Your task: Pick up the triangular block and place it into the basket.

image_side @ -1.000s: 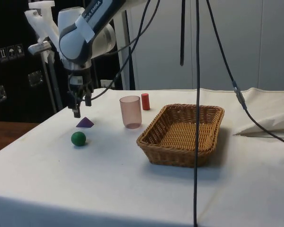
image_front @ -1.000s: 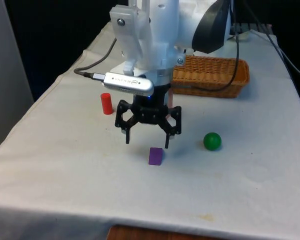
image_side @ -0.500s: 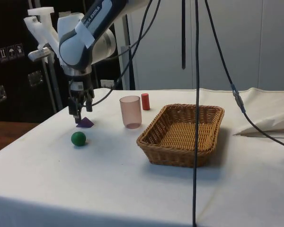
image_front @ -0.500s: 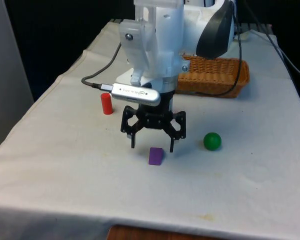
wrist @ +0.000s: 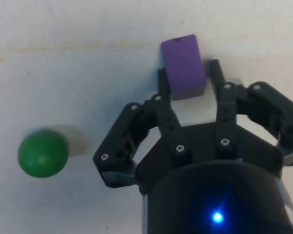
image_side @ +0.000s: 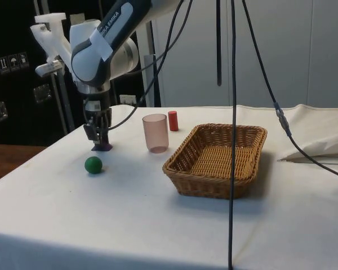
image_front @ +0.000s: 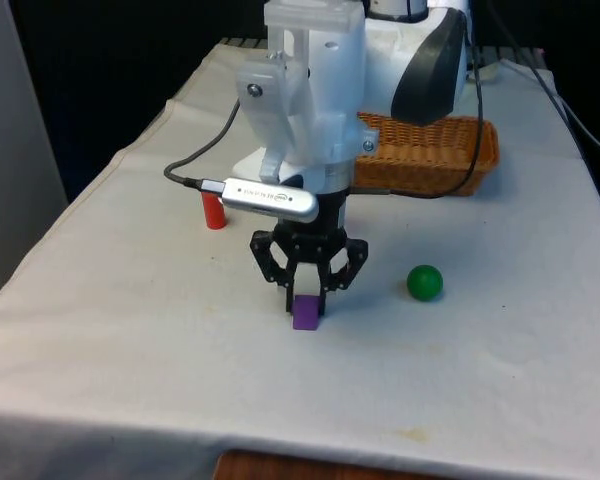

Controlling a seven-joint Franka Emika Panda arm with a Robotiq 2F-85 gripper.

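The purple triangular block [image_front: 306,316] lies on the white cloth near the table's front edge, also seen as the block [image_side: 103,147] from the side. My gripper [image_front: 306,300] has come straight down over it, and its two fingers are closing on the block's opposite sides. In the wrist view the block [wrist: 181,58] sits between the fingertips [wrist: 162,80], still resting on the cloth. The wicker basket [image_front: 450,178] stands at the back, towards the front view's right, and the same basket [image_side: 214,185] is well apart from the gripper [image_side: 99,140].
A green ball [image_front: 425,282] rests a short way from the block, on the front view's right. A red cylinder [image_front: 213,212] stands behind on the left. A translucent pink cup [image_side: 155,133] stands between the block and the basket. Cables hang in front of the side camera.
The gripper dropped down onto the purple block and its fingers are still coming together from wide open towards the block's sides. The block has moved slightly to the front view's left.
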